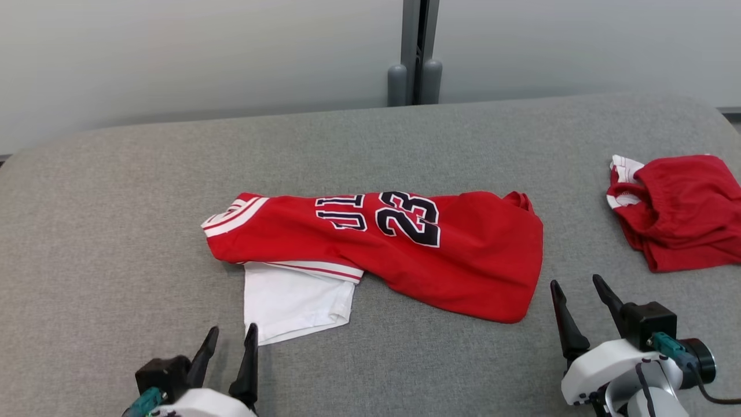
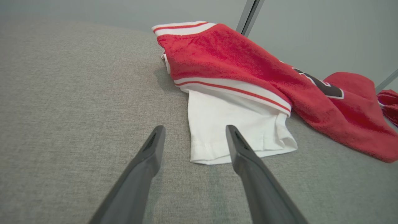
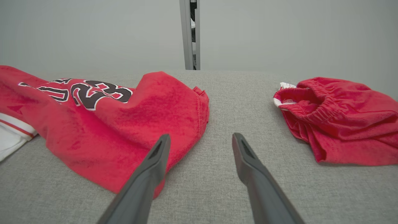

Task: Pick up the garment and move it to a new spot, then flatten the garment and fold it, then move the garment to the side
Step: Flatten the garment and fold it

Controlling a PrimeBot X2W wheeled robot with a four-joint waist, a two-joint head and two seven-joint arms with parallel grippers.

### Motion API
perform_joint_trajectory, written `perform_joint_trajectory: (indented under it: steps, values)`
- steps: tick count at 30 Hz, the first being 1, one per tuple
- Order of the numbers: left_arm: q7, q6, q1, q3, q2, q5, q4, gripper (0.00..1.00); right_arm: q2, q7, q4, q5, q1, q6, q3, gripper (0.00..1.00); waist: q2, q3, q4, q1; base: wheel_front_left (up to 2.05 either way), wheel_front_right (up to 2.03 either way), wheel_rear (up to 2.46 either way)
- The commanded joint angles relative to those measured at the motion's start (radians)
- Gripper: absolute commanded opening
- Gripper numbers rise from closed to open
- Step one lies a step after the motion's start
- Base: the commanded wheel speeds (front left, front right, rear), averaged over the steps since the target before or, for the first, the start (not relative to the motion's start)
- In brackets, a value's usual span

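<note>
A red jersey with the number 23 lies folded lengthwise across the middle of the grey padded surface, and its white sleeve sticks out toward me. My left gripper stands open just short of that sleeve's near hem; in the left wrist view the sleeve lies ahead of the open fingers. My right gripper is open off the jersey's right end; the right wrist view has the jersey's red hem ahead and left of my gripper.
A second red garment, bunched with an elastic waistband, lies at the right edge of the surface, also in the right wrist view. A pale wall with a grey vertical post stands behind the surface.
</note>
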Motion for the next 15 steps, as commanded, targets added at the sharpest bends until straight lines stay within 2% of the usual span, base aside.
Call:
perform_joint_trajectory:
  steps: [1, 10, 11, 12, 13, 15]
  values:
    - [0.000, -0.008, -0.026, -0.003, 0.004, -0.022, 0.008, 1.00, -0.006, -0.009, 0.001, -0.004, -0.018, 0.000, -0.006, 1.00, -0.0001, 0.024, -0.014, 0.0000, 0.00, 0.00, 0.00]
    - [0.001, 0.003, -0.109, -0.048, 0.004, -0.085, 0.142, 1.00, -0.005, -0.010, -0.022, -0.006, -0.053, 0.000, -0.025, 1.00, -0.0001, 0.086, -0.055, 0.0000, 0.00, 0.00, 0.00]
    - [0.002, -0.005, -0.114, -0.059, 0.003, -0.104, 0.160, 0.83, -0.006, -0.010, -0.025, -0.005, -0.055, 0.000, -0.028, 1.00, -0.0001, 0.091, -0.056, 0.0000, 0.00, 0.00, 0.00]
    - [0.004, -0.010, -0.123, -0.068, 0.003, -0.121, 0.177, 0.25, -0.006, -0.010, -0.027, -0.005, -0.055, 0.000, -0.033, 1.00, -0.0001, 0.096, -0.056, 0.0000, 0.00, 0.00, 0.00]
    - [0.004, -0.014, -0.133, -0.080, 0.001, -0.122, 0.191, 0.00, -0.005, -0.010, -0.028, -0.004, -0.057, 0.000, -0.036, 1.00, -0.0001, 0.099, -0.055, 0.0000, 0.00, 0.00, 0.00]
    - [0.005, -0.019, -0.147, -0.081, 0.000, -0.130, 0.198, 0.00, -0.005, -0.010, -0.032, -0.004, -0.055, 0.000, -0.050, 1.00, -0.0001, 0.103, -0.046, 0.0000, 0.00, 0.00, 0.00]
